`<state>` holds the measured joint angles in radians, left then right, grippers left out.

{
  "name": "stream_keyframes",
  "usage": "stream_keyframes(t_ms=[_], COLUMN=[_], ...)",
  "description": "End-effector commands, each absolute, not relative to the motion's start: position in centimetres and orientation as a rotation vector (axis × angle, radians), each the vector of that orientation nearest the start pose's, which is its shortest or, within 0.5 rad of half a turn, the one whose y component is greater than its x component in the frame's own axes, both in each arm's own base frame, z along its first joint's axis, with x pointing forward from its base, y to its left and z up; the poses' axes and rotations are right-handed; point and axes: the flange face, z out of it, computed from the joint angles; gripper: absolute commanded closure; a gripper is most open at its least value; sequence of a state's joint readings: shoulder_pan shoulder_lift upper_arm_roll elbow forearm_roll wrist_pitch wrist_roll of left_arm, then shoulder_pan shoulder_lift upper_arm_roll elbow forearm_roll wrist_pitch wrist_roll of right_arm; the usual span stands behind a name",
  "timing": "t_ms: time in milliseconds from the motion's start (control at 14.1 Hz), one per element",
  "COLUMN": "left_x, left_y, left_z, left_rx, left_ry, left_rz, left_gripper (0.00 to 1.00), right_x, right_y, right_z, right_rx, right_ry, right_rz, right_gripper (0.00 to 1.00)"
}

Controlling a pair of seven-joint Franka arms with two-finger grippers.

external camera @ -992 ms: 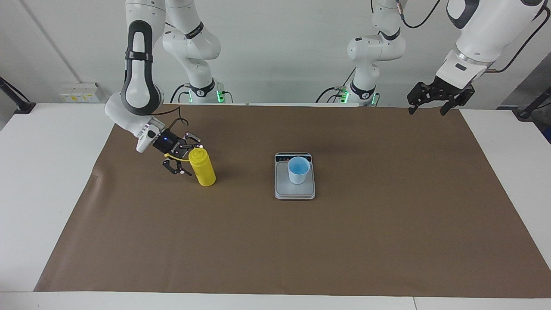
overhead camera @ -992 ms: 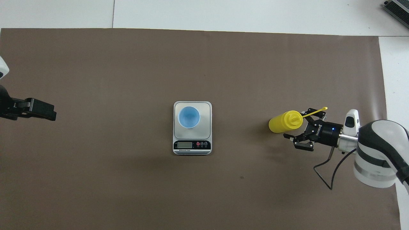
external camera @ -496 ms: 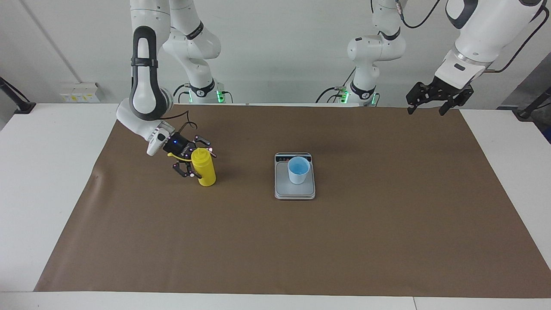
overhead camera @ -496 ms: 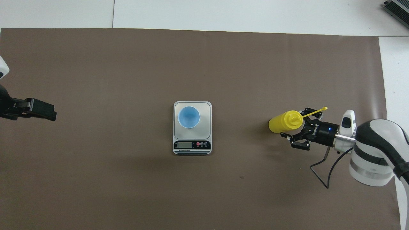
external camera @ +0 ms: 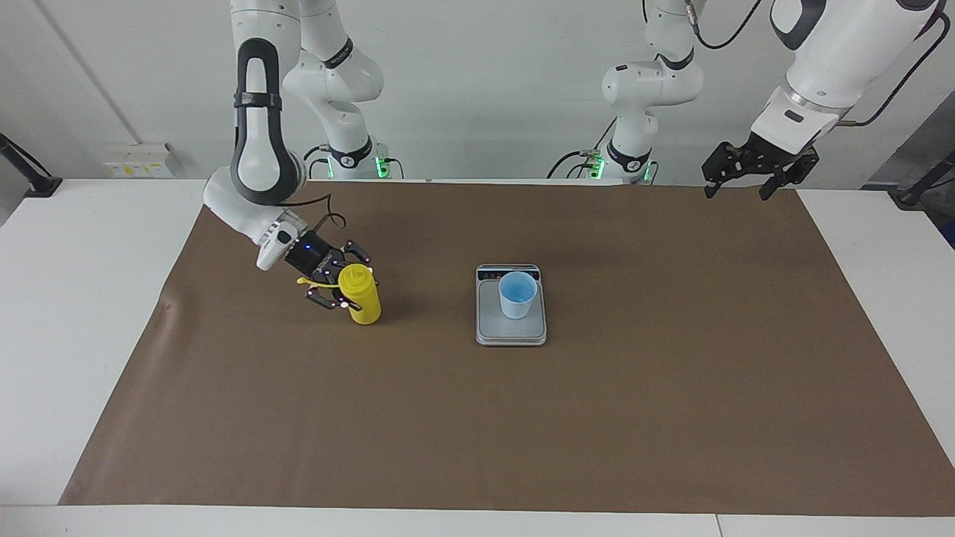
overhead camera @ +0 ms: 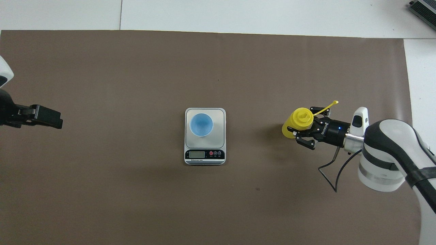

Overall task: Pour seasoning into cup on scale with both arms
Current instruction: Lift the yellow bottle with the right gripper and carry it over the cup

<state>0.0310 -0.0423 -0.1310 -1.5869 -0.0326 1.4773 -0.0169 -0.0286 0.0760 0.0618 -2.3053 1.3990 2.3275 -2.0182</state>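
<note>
- The scale (external camera: pixel 511 328) sits mid-mat with the blue cup (external camera: pixel 517 294) on its platform; bare brown mat (external camera: pixel 671 418) lies wide on every side.
- The yellow bottle (external camera: pixel 360 297) stands toward the right arm's end, well apart from the scale, clear mat between them.
- Overhead shows the scale's display strip on its robot-side edge and the bottle's cap strap (overhead camera: pixel 327 106) sticking out; the facing view shows the bottle on the mat, tilted slightly.
- Right gripper (external camera: pixel 345 291) reaches in low and slantwise, fingers pinching the bottle just below its cap.
- Left gripper (external camera: pixel 750 177) hangs high at the mat's edge at its own end, waiting, fingers spread.
</note>
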Motion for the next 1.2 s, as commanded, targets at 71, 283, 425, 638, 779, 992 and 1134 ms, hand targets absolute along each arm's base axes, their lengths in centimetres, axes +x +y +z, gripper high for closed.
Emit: stream_keyframes(t_ms=[71,283,425,638,779,992,1134], left_x=[52.3,52.3,52.3,52.3,52.0,52.1,52.2], left_y=[-6.1,-6.7,-6.6,-6.6,-6.6,-6.6,-6.6], left_z=[63.2,63.2,63.2,63.0,62.7,62.5,62.6], left_rx=[-3.165,-3.164,-3.164,-3.164,-3.163,-3.163,-3.165], left_ry=[0.121,0.135,0.136,0.135,0.130,0.122,0.114], left_rz=[0.086,0.087,0.087,0.089,0.084,0.080,0.055], left_gripper=[0.00,0.00,0.00,0.00,0.00,0.00,0.00], right_x=[54.3,54.9,54.9,55.1,55.8,55.9,54.9], right_y=[8.5,12.8,15.8,20.5,22.3,25.1,27.6], right_z=[35.3,37.1,38.3,38.8,39.9,41.2,41.2], right_rx=[-2.160,-2.232,-2.269,-2.325,-2.368,-2.451,-2.503], right_ry=[-1.116,-1.146,-1.181,-1.274,-1.348,-1.471,-1.552], right_rz=[-1.037,-1.040,-1.051,-1.013,-0.954,-0.858,-0.794], right_gripper=[0.84,0.84,0.84,0.84,0.84,0.84,0.84])
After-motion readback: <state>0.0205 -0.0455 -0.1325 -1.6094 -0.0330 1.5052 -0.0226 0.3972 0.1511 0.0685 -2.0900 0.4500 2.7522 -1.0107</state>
